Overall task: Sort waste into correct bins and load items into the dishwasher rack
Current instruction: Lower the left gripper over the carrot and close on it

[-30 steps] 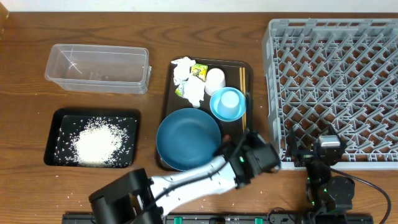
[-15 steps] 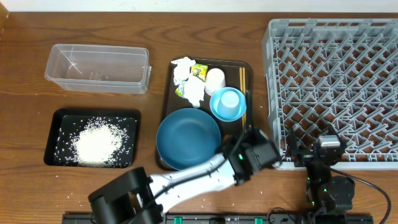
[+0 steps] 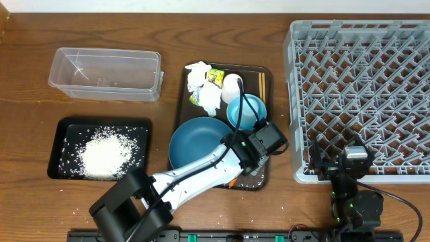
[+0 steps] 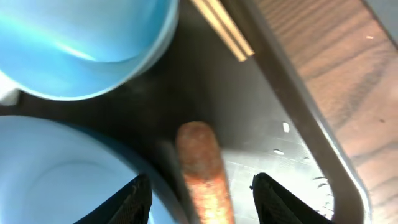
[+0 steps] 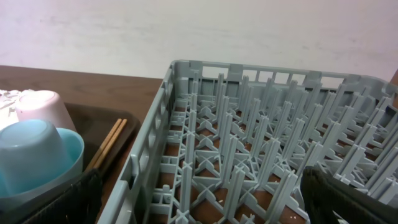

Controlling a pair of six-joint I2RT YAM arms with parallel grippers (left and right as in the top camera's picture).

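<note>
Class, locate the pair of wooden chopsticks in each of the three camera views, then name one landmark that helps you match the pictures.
Overhead: the chopsticks lie along the right side of the brown tray, centre of the picture.
Left wrist: top centre, running diagonally.
Right wrist: lower left, between bowl and rack, at.
Shared landmark: the light-blue bowl, right beside the chopsticks in every view.

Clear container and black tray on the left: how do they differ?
The clear container is see-through; the black tray is opaque. The clear container has taller walls; the black tray is shallow. The clear container looks empty; the black tray holds white rice. Both are rectangular, similar in size.
</note>
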